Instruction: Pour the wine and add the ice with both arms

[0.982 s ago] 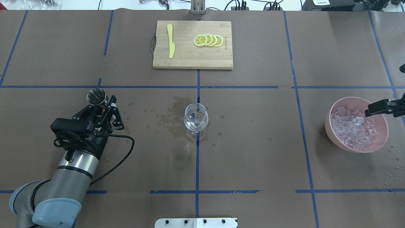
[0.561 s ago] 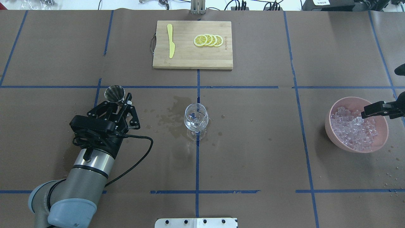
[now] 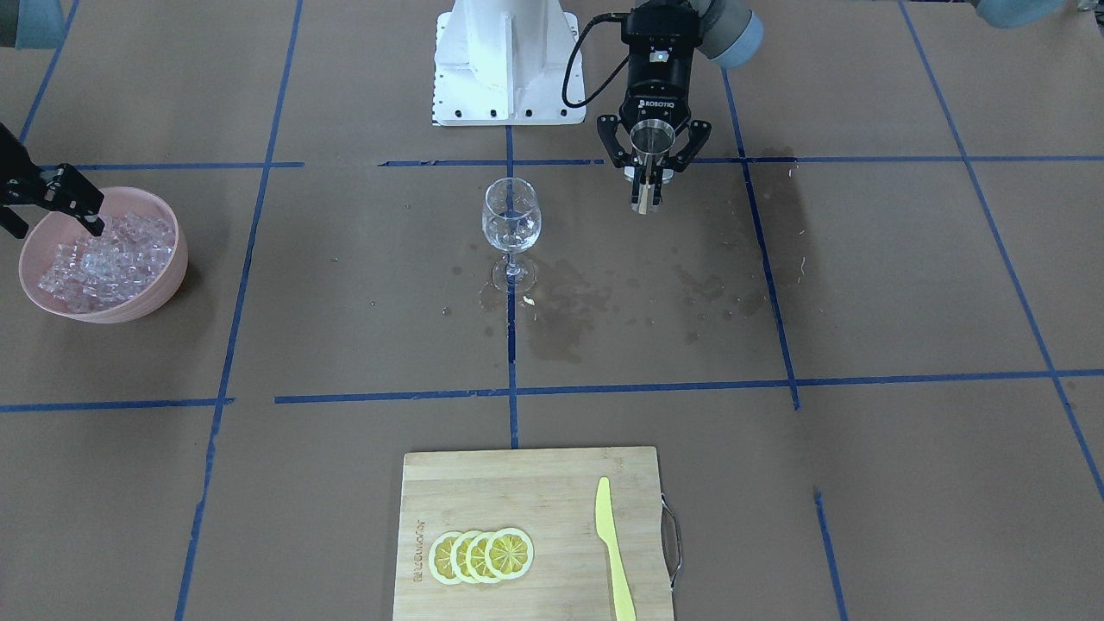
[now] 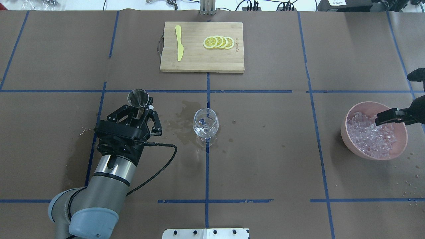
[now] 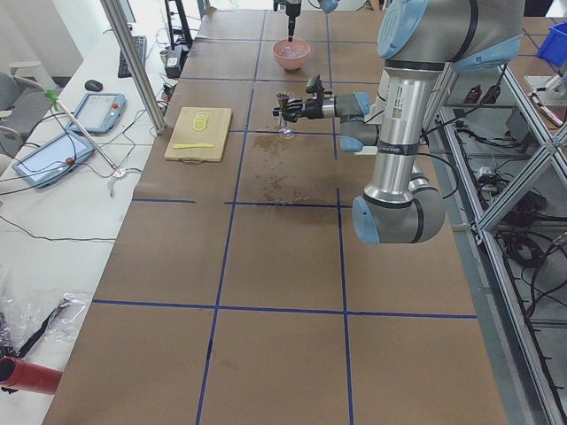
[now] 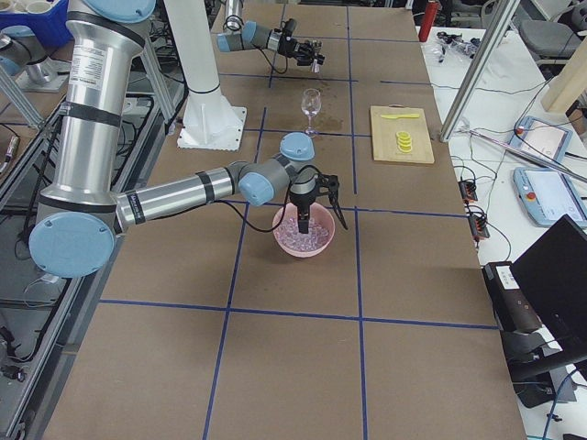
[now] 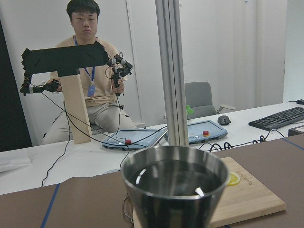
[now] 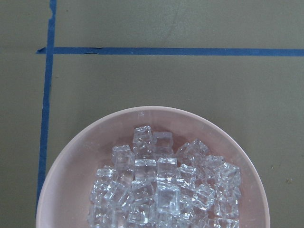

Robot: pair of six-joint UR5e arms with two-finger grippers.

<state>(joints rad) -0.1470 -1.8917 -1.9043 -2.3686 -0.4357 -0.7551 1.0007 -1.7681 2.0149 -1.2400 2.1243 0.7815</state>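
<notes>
above the table [image 4: 265, 159], left of centre, the left claw [image 4: 142, 107] is clenching a steel cup [image 4: 138, 97] of wine [image 7: 175, 178] short of the wine glass [image 4: 206, 122], a tilt over its rim likely next; the released right claw [image 4: 385, 118] is hovering over the ice [image 4: 372, 136].

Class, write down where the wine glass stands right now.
In the overhead view the wine glass stands mid-table on a blue tape line, between the held metal cup and the pink bowl.
</notes>
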